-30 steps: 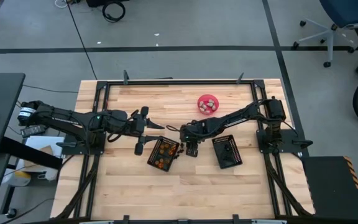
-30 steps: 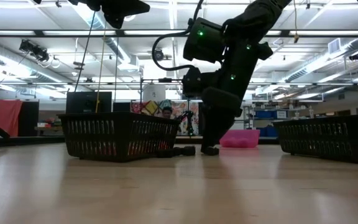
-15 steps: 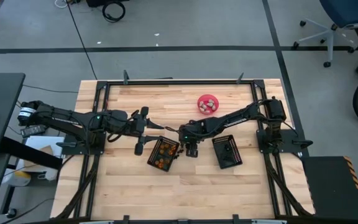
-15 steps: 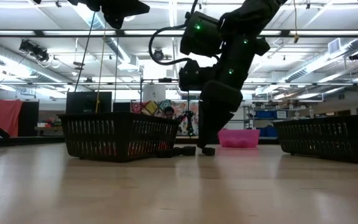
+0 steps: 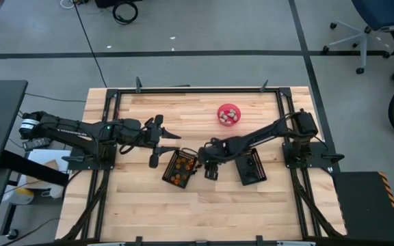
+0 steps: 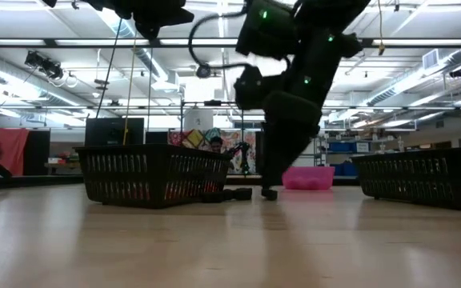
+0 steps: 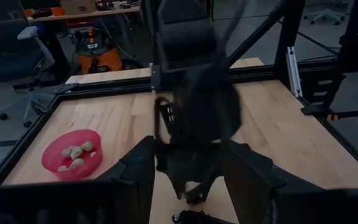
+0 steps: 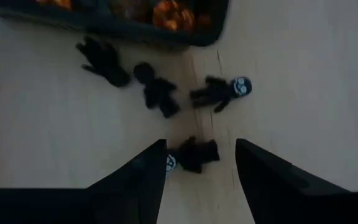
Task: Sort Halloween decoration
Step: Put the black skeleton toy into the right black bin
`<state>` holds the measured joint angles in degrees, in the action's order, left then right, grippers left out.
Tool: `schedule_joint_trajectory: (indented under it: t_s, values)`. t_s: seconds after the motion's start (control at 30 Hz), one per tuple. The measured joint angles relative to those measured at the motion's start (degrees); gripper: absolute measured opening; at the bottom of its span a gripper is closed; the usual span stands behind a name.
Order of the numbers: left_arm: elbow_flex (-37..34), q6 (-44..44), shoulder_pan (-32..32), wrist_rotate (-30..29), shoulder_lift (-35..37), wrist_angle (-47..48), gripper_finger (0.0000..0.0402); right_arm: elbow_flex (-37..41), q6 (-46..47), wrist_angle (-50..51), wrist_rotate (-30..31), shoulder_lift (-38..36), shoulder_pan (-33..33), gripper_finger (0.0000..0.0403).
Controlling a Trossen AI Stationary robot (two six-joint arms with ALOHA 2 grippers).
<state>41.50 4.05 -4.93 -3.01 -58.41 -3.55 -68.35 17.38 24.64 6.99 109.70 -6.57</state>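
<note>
- Right gripper (image 8: 197,177): positioned low over the table at centre frame in the high view, directly right of the left-hand mesh basket (image 5: 178,169). Jaws released, fingers spread; a black figure with a pale face (image 8: 190,155) lies on the wood between the fingertips, not grasped.
- Left gripper (image 7: 188,180): raised above the table, left of centre in the high view, at the upper-left side of the left-hand mesh basket. Jaws released, nothing between the fingers.
- Halloween decoration, black pieces: the right wrist view shows four on the bare wood beside the basket edge. One lies between the right fingers; a second figure with a pale face (image 8: 219,91) lies at centre frame; two all-black pieces (image 8: 157,89) and (image 8: 106,60) lie toward the upper left.
- Halloween decoration, orange pieces (image 5: 178,176): inside the left-hand mesh basket, visible along the top edge of the right wrist view (image 8: 169,14).
- Halloween decoration, pale pieces (image 7: 73,155): inside the pink bowl (image 5: 229,115), upper centre of the table in the high view.
- Right-hand mesh basket (image 5: 250,166): just right of the right gripper in the high view; contents cannot be made out.
- Table (image 5: 149,212): light wood, dark frame rails along its edges.
</note>
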Motion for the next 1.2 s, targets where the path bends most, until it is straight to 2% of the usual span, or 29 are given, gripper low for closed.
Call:
schedule_joint_trajectory:
  t_s: [0.13, 0.7, 0.93, 1.07, 1.2]
  values:
    - [0.0, -0.2, 0.0, 0.0, 0.0, 0.1, 0.0155, -0.1, 0.5, -0.8, 5.8, -0.4, -2.0, 0.0195]
    - [0.0, -1.0, 0.0, 0.0, 0.0, 0.5, 0.0155, 0.1, 11.1, -0.7, 7.2, 2.3, -3.6, 0.0195]
    - [0.0, -1.0, 0.0, 0.0, 0.0, 0.4, 0.0155, -0.1, 9.9, -0.9, 7.1, 3.9, -4.5, 0.0194]
    - [0.0, -1.2, 0.0, 0.0, 0.0, 0.4, 0.0155, -0.1, 8.0, -1.1, 6.2, 4.1, -4.5, 0.0180]
    - [0.0, -1.3, 0.0, 0.0, 0.0, 0.4, 0.0155, -0.1, 7.0, -1.3, 5.6, 4.3, -4.1, 0.0146]
